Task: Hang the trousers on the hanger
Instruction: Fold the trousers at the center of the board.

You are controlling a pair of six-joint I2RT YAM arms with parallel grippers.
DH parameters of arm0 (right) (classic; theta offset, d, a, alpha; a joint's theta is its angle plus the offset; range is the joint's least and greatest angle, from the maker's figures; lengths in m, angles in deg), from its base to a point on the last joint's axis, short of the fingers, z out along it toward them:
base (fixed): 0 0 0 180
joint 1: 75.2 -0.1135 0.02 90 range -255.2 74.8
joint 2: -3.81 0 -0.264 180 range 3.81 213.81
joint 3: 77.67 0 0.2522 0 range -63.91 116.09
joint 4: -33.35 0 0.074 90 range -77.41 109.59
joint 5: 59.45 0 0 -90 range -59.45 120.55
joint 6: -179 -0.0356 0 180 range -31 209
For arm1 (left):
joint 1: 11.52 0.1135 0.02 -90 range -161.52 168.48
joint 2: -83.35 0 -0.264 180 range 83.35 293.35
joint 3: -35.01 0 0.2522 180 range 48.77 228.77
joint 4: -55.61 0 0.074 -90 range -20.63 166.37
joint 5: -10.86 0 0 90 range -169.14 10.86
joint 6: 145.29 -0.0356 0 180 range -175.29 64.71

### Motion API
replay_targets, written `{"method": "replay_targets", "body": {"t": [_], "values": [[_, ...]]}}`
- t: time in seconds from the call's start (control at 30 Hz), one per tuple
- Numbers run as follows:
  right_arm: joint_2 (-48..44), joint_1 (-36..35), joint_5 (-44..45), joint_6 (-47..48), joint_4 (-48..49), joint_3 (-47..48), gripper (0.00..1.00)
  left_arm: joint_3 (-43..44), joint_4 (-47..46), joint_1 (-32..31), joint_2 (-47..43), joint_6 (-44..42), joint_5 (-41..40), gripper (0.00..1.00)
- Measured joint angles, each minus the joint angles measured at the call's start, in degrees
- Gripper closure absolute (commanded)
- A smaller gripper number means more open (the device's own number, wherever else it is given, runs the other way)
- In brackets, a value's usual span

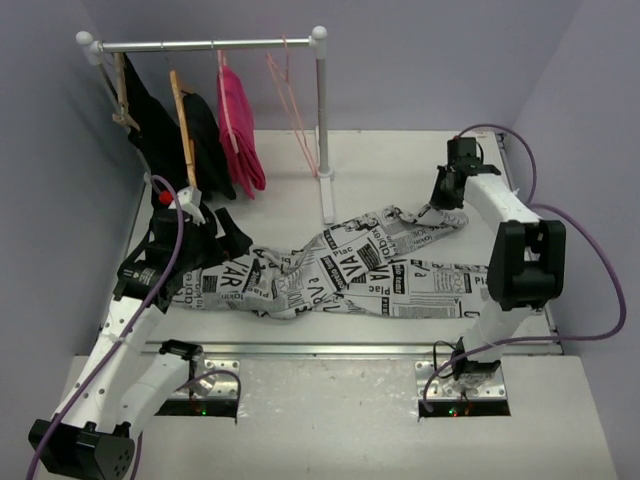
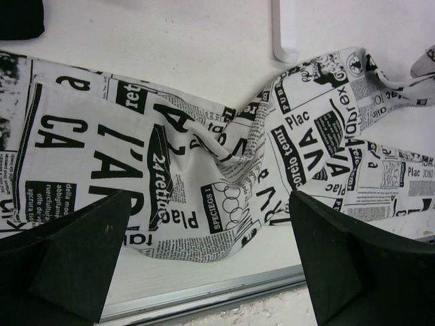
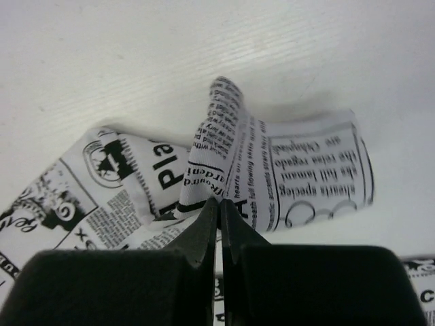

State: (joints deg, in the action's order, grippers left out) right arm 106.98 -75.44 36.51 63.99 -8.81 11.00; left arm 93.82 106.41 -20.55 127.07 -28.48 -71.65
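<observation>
The trousers [image 1: 350,270], white with black newspaper print, lie crumpled across the table from left to right. The waist end shows in the left wrist view [image 2: 204,156] and a leg end in the right wrist view [image 3: 292,170]. My left gripper [image 1: 218,236] hovers over the waist end, and its jaws [image 2: 211,198] stand wide open with nothing between them. My right gripper [image 1: 446,197] is at the far leg end, shut [image 3: 219,202] on a raised fold of the trousers. The thin pink hanger [image 1: 292,100] hangs bare on the rail at the back.
A clothes rack [image 1: 210,44] stands at the back left, its right post [image 1: 323,120] and foot [image 2: 284,30] close behind the trousers. Black garments [image 1: 165,125] on wooden hangers and a bright pink garment [image 1: 240,125] hang from it. A metal strip [image 1: 350,348] runs along the table's near edge.
</observation>
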Motion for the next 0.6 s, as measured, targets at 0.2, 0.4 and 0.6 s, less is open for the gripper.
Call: {"method": "replay_targets", "body": {"t": [0.2, 0.4, 0.6], "values": [[-14.1, -1.8, 5.5, -2.1, 2.0, -7.9, 1.0, 0.0, 0.0, 0.0, -0.1, 0.0, -0.2, 0.0], [-26.2, -1.6, 10.3, -3.4, 0.1, -14.5, 1.0, -0.1, -0.1, 0.0, -0.3, 0.0, -0.5, 0.0], [-35.2, -1.6, 14.5, -3.2, -7.0, -10.6, 1.0, -0.1, -0.1, 0.0, -0.3, 0.2, -1.2, 0.0]]}}
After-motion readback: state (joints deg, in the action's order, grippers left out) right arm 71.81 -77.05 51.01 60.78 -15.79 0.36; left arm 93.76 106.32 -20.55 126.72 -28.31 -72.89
